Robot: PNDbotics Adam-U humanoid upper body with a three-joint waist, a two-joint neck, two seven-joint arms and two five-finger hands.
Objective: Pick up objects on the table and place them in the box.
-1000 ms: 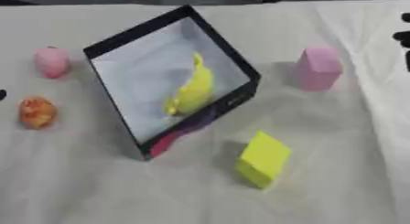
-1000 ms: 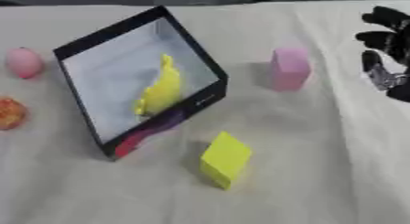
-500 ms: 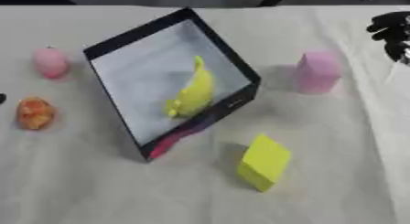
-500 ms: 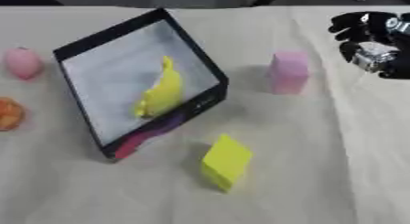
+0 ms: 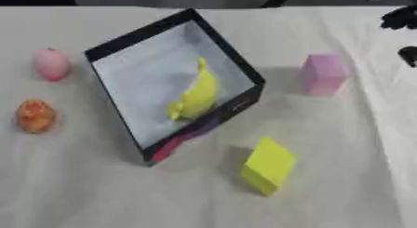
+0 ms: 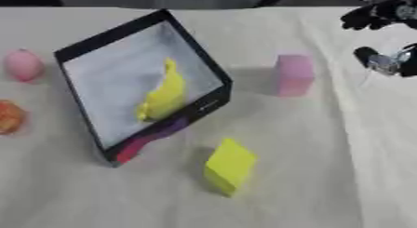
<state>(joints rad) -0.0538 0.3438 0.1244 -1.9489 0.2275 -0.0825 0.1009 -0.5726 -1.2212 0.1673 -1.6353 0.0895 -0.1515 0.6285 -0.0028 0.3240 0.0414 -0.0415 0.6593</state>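
- Right hand (image 6: 383,24): it shows at the upper right edge of the right eye view, above the cloth. The dark fingers (image 6: 362,18) point toward the middle of the table and a thumb-like part sits lower. The picture is too blurred to tell whether the fingers are spread or curled, and nothing shows between them.
- Left hand: it appears in neither view.
- Pink block (image 6: 293,75): it stands upright on the cloth, near the fingers on their box side and a little nearer the camera. It is apart from them, with no contact.
- Box (image 5: 110,50): black walls, pale inside, set askew on the table. It lies well away from the fingers, beyond the pink block.
- Banana (image 5: 195,94): a yellow curved fruit lying inside the box, along the wall that faces the yellow block.
- Yellow block (image 5: 267,165): it rests tilted on the cloth, outside the box near its lower corner. It is well apart from the fingers, toward the camera.
- Pink fruit (image 5: 51,64): rounded, on the cloth on the side of the box away from the fingers.
- Orange fruit (image 5: 36,116): rounded and mottled, on the same far side, nearer the camera than the pink fruit.
- Table (image 5: 342,190): covered in a pale creased cloth.
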